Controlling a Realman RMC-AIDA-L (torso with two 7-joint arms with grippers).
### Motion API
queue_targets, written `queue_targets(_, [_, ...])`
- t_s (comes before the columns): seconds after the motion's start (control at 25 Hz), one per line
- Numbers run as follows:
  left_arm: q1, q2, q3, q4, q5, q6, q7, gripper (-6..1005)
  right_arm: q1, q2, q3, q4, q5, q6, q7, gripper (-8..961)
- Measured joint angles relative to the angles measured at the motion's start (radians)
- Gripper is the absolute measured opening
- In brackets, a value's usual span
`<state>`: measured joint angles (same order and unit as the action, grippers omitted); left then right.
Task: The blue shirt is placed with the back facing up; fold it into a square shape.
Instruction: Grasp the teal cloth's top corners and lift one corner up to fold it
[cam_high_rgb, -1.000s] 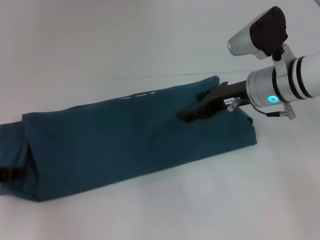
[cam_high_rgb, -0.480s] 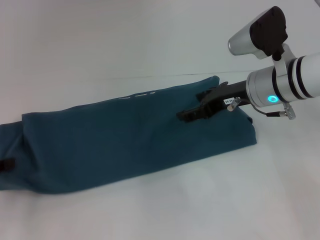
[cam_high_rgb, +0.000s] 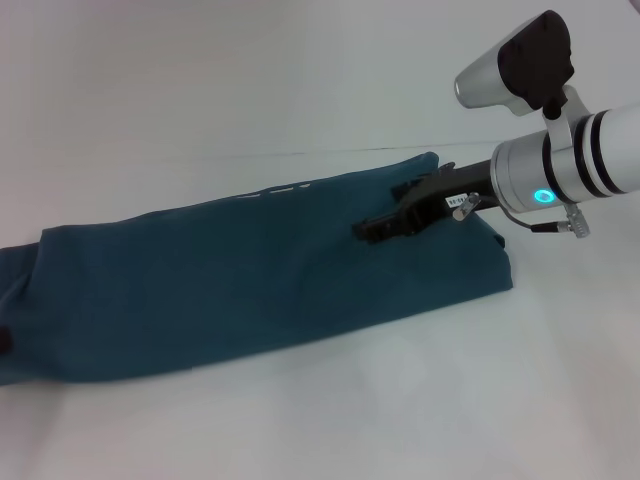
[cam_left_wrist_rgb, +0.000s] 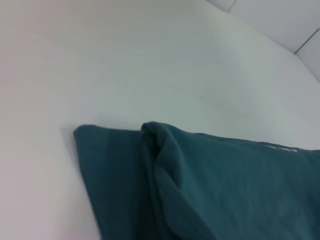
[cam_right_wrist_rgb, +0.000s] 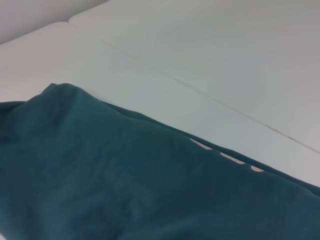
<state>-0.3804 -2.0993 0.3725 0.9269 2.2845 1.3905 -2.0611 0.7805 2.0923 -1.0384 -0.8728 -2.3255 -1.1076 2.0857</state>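
Note:
The blue shirt (cam_high_rgb: 250, 270) lies on the white table as a long folded band, running from the left edge up toward the right. My right gripper (cam_high_rgb: 385, 210) hovers just over the band's right end, its black fingers apart with no cloth between them. Only a sliver of my left gripper (cam_high_rgb: 3, 340) shows, at the picture's left edge beside the shirt's left end. The left wrist view looks at the shirt (cam_left_wrist_rgb: 225, 190) with a soft ridge at its end. In the right wrist view the shirt (cam_right_wrist_rgb: 125, 185) fills the lower half, with short pale marks (cam_right_wrist_rgb: 222, 156) near its far edge.
The white table (cam_high_rgb: 300, 80) stretches behind and in front of the shirt. A thin seam (cam_right_wrist_rgb: 210, 97) crosses the tabletop beyond the shirt. The right arm's silver wrist and camera housing (cam_high_rgb: 520, 65) hang above the shirt's right end.
My left gripper has slid left, almost out of the head view. The shirt's left end has been lifted and pulled left. The right arm has not moved.

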Motion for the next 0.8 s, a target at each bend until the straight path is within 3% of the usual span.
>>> queue_targets(0.28, [0.023, -0.018, -0.002, -0.038, -0.041, -0.020, 0.013, 18, 0.002, 0.000, -0.003, 0.000, -0.002, 0.000, 0.000, 927])
queue_targets(0.76, [0.035, -0.019, -0.030, -0.076, -0.049, -0.045, 0.050, 25, 0.002, 0.000, -0.008, 0.000, -0.002, 0.000, -0.001, 928])
queue_targets(0.8, [0.037, -0.018, -0.034, -0.076, -0.045, -0.048, 0.047, 65, 0.002, 0.000, -0.008, 0.000, -0.002, 0.000, -0.001, 928])
